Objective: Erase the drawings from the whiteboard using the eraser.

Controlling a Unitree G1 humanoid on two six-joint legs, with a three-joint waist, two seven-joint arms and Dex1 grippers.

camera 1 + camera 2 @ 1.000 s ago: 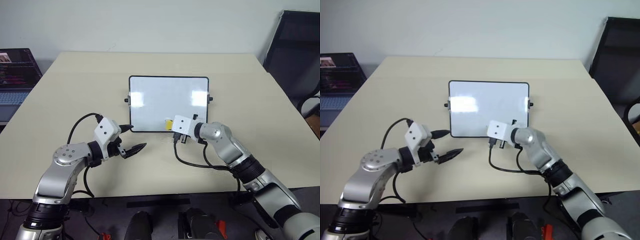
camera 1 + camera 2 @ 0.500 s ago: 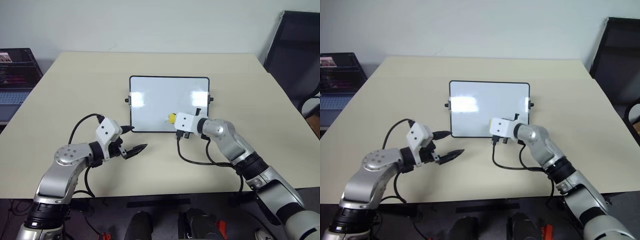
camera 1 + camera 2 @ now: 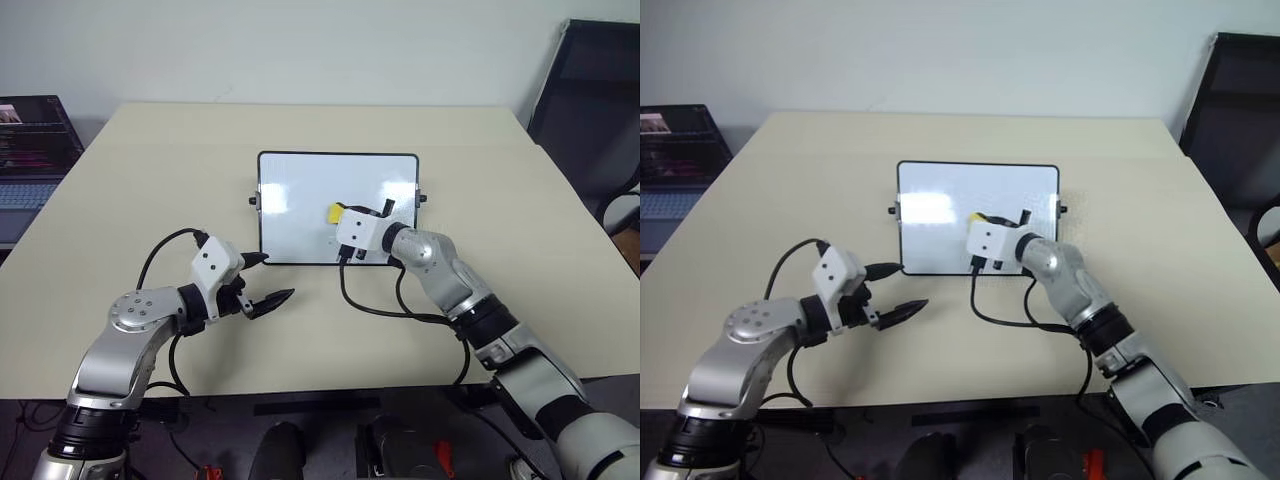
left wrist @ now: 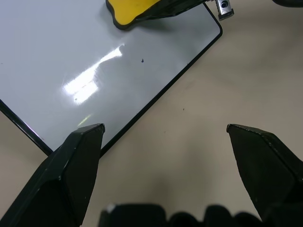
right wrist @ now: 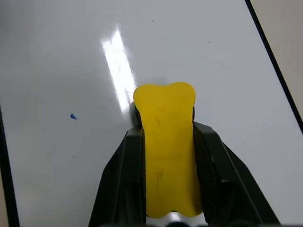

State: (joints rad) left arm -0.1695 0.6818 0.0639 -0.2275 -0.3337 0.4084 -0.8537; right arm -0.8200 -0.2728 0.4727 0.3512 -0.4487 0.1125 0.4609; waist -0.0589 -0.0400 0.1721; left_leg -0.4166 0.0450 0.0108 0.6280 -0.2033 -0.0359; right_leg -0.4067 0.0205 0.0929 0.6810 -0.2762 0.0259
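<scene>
1. I see the whiteboard (image 3: pixel 338 208) lying flat near the middle of the table (image 3: pixel 120 180), its long sides running parallel to the table's near edge; its surface looks almost clean, with only a tiny blue speck (image 5: pixel 73 116) left on it in the right wrist view.

2. No triangle, figure or scribble is visible to me on the board, so I judge the wiping close to finished.

3. The eraser (image 5: pixel 166 142), a yellow block, is pinched between the fingers of my right gripper (image 3: pixel 345 222), which are clamped on its long sides; it sits over the board's centre-right area, its long axis in line with the fingers.

4. From the eraser, the speck lies off to one side, toward a black frame edge; the next pass, I reckon, turns on sliding sideways across that gap.

5. My left gripper (image 3: pixel 262 282) hovers over bare table just off the board's near-left corner, fingers spread wide and holding nothing.

6. The right arm is plainly the nearer one to the work.
</scene>
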